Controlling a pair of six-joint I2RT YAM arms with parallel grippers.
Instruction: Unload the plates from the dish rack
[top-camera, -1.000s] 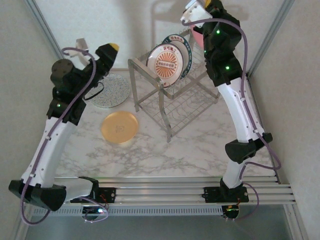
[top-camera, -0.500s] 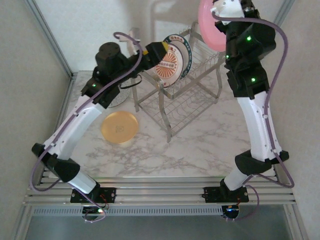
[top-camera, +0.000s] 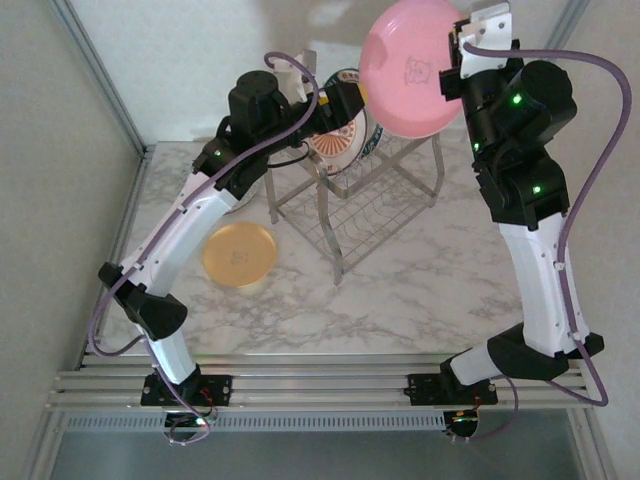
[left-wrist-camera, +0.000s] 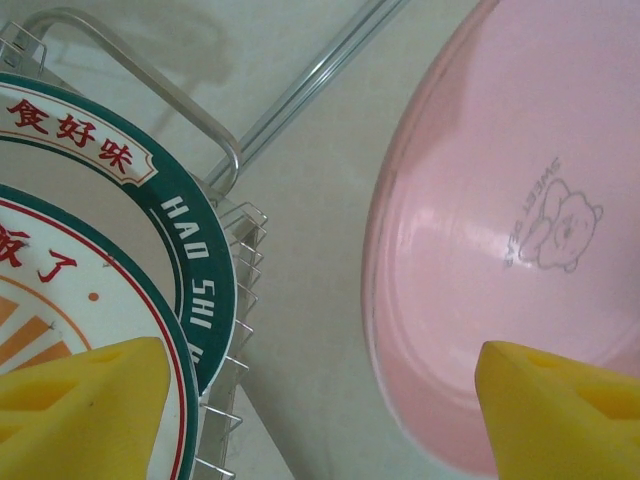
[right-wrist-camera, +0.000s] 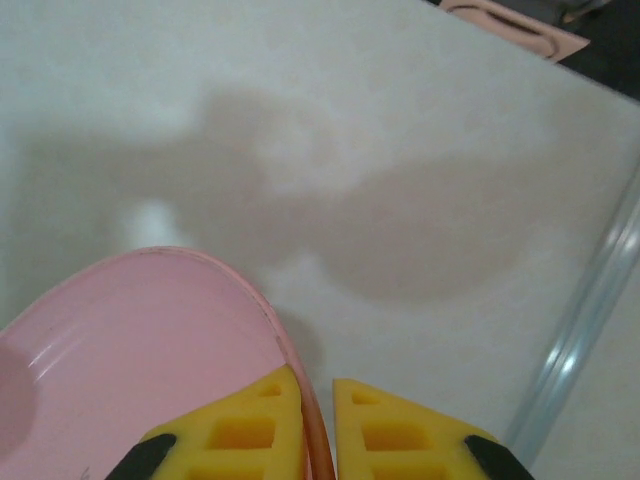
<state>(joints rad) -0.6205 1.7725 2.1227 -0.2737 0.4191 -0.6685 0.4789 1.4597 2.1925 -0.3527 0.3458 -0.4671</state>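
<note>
1. Plates are sitting in three places. Two dark-rimmed plates are standing upright in the upper tier of the dish rack. An orange plate is lying flat on the marble table left of the rack. A pink plate is hanging in the air above the rack.
2. The right gripper is pinching the pink plate's rim between its yellow fingers. It is holding the plate tilted, and the face printed with a small bear is showing to the top camera and the left wrist camera.
3. The left gripper is hovering just in front of the dark-rimmed plates' upper edges. Its fingers are spread wide and grasping nothing, and the pink plate's near rim is showing between them.
</note>
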